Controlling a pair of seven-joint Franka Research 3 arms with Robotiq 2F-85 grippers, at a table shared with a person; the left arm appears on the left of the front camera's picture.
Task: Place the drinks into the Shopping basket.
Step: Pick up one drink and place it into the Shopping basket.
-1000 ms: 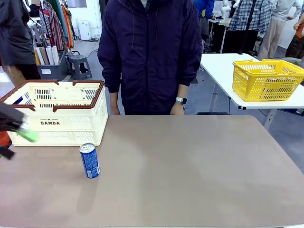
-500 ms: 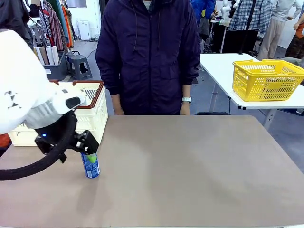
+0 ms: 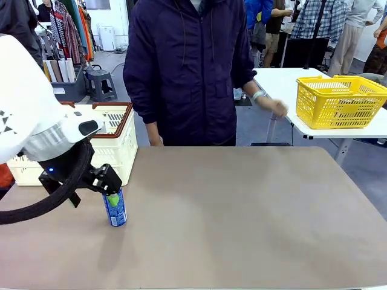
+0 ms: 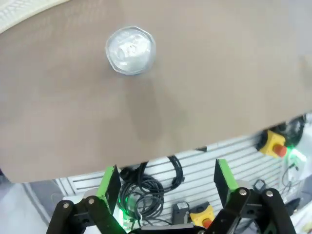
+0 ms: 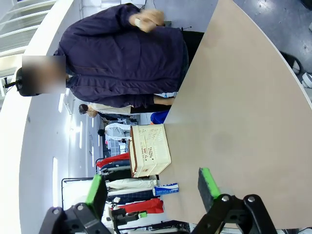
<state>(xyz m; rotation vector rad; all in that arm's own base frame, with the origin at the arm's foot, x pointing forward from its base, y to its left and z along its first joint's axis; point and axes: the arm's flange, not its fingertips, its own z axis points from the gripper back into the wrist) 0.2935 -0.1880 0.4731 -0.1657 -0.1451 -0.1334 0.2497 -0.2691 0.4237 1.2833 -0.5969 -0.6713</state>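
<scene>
A blue and white drink can (image 3: 115, 210) stands upright on the tan table, just in front of the Shopping basket (image 3: 118, 142), a cream crate with a brown-red rim that my left arm partly hides. My left gripper (image 3: 112, 196) hangs short of the can, open. From the left wrist view the can's silver top (image 4: 130, 50) lies well ahead of the left gripper (image 4: 167, 178), not between its green pads. My right gripper (image 5: 152, 187) is open with nothing in it; far beyond it are the basket (image 5: 151, 150) and the can (image 5: 165, 189).
A person in a dark jacket (image 3: 190, 66) stands at the far edge, one hand (image 3: 277, 107) stretched toward a yellow mesh basket (image 3: 338, 99) on a white side table. The table's near edge (image 4: 161, 153) shows in the left wrist view, with cables below it.
My left arm has swung in from the picture's left edge toward the blue can. The person's hand has risen from their side and reached right.
</scene>
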